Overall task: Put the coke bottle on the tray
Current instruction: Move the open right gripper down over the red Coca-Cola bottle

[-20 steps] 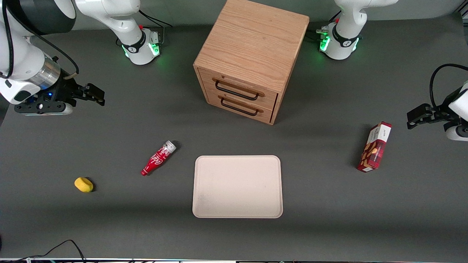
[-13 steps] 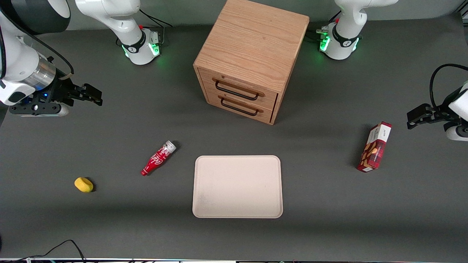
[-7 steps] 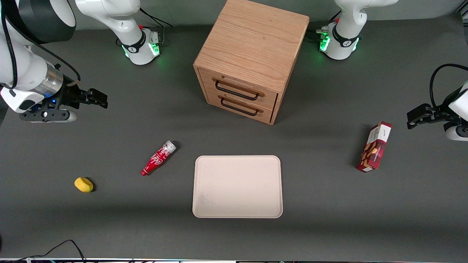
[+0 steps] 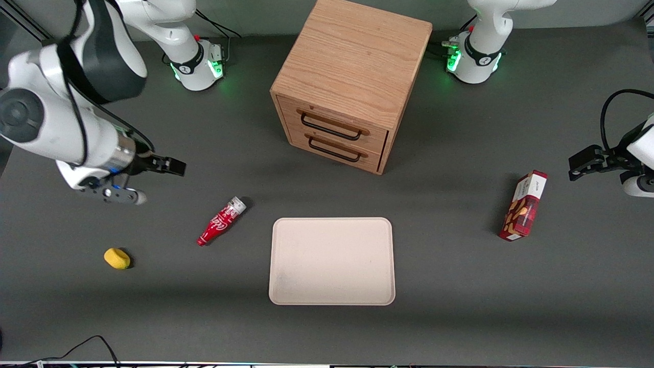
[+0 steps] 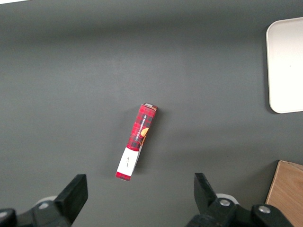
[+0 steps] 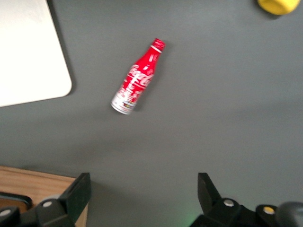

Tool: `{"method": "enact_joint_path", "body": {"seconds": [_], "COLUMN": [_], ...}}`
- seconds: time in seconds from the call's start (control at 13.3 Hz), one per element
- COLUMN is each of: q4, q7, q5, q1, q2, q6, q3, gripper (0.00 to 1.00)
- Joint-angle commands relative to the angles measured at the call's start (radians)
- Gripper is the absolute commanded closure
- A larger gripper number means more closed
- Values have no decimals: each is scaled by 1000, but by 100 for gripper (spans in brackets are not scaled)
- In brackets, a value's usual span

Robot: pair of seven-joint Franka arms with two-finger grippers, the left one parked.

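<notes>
Surveying: items listed from nearest the front camera outward
Tray: tray (image 4: 332, 260) lies flat on the dark table (image 4: 460, 317), nearest the front camera; its surface carries nothing; one rounded corner also shows in the right wrist view (image 6: 28, 52)
Yellow object: small yellow lump (image 4: 117, 258) toward the working arm's end of the table, at roughly 8 o'clock from the bottle, well apart from it
Coke bottle: coke bottle (image 4: 221, 221) lies on its side on the table, near the tray but not touching it, off the tray's 10 o'clock corner; red neck points to 7 o'clock, silvery base to 1 o'clock; untouched, seen whole in the right wrist view (image 6: 137, 85)
Snack box: red snack box (image 4: 523, 205) toward the parked arm's end, well apart from the tray
Gripper: gripper (image 4: 171, 166) hangs above the table at about 10 o'clock from the bottle, apart from it; fingers (image 6: 78, 191) spread wide, holding nothing
Drawer unit: wooden drawer unit (image 4: 352, 82) farthest from the camera, both drawers closed, black handles facing the tray
</notes>
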Motion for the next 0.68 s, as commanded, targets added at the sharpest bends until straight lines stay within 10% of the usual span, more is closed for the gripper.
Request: {"method": "enact_joint_path", "body": {"seconds": [0.0,0.6], "q4": [73,-126], "q7": [99,370], "q5": [0,-59], "q1": [49,96], "q2": [116,207], "q6": [29,373], "q3": [2,2], "gripper": [0,0]}}
